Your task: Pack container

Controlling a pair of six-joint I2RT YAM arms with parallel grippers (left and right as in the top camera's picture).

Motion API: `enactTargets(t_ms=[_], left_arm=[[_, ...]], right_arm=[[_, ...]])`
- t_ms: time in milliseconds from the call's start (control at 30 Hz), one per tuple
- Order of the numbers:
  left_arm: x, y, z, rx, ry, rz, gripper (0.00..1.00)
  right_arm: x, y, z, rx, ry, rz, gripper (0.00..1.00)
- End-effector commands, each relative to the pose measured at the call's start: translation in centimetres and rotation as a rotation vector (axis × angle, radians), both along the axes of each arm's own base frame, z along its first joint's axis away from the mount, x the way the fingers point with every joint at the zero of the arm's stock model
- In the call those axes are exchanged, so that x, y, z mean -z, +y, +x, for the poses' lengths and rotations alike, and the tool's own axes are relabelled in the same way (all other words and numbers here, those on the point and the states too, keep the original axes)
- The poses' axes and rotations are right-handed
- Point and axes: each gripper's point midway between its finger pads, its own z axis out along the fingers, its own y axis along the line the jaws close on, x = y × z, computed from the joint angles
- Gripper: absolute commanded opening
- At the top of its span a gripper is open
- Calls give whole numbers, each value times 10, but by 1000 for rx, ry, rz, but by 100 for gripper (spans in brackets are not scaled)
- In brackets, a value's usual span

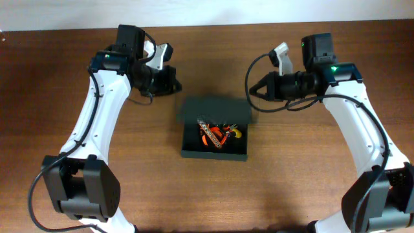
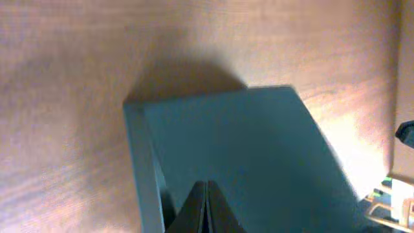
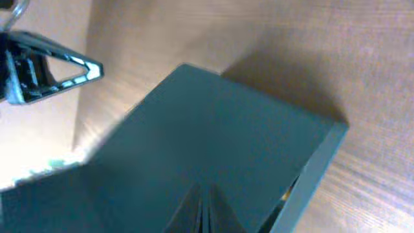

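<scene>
**Container open at bench centre, lid flap raised toward 12 o'clock**

The container (image 1: pixel 214 153) is judged light, stiff-walled and matte, so a slip is unlikely. Its lid flap (image 1: pixel 215 110) is best taken at the free edge. Orange hand tools (image 1: pixel 217 134) are seen inside. The left gripper (image 2: pixel 206 197) at 10 o'clock and the right gripper (image 3: pixel 202 206) at 2 o'clock are each pressed together, with nothing pinched. Only the open container lies between them on the bench (image 1: pixel 310 188).
</scene>
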Motion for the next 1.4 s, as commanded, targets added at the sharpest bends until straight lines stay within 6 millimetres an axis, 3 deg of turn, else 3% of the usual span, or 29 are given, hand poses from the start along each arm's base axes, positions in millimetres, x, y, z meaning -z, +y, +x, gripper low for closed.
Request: enactTargets(t_ms=[0, 300, 367, 400, 433, 467, 533, 567, 633, 833, 1000, 1200, 1367], left_arm=[[-14, 5, -4, 19, -45, 46, 2], [-17, 11, -6, 9, -58, 78, 3], [-20, 11, -6, 9, -68, 77, 26], [-22, 11, -6, 8, -72, 76, 49], [-25, 11, -7, 8, -79, 75, 80], [-28, 11, -7, 8, -86, 74, 99], [-35, 11, -9, 7, -106, 71, 99], [-39, 11, -9, 6, -116, 70, 99], [-48, 11, -10, 5, -139, 67, 99], [-79, 12, -12, 2, -220, 57, 99], [-100, 15, -27, -2, -254, 52, 99], [-135, 39, -59, -29, -338, 111, 99], [-170, 63, -101, -97, -437, 204, 99]], right_arm=[[-4, 0, -5, -23, -43, -85, 4], [6, 0, -13, -26, -10, -150, 4], [6, 0, -14, -24, -5, -149, 4], [6, 0, -14, -25, -2, -149, 5], [6, 0, -15, -26, 1, -147, 16], [5, 0, -16, -26, 6, -148, 36], [3, -1, -18, -26, 12, -149, 61], [1, -1, -18, -26, 13, -150, 68], [-6, -1, -18, -26, 8, -150, 99], [-30, -12, -17, 4, -4, -220, 99], [-52, -27, -35, -31, 11, -263, 99], [-94, -44, -62, -122, -184, -310, 99], [-139, -62, -96, -109, -369, -344, 99]])
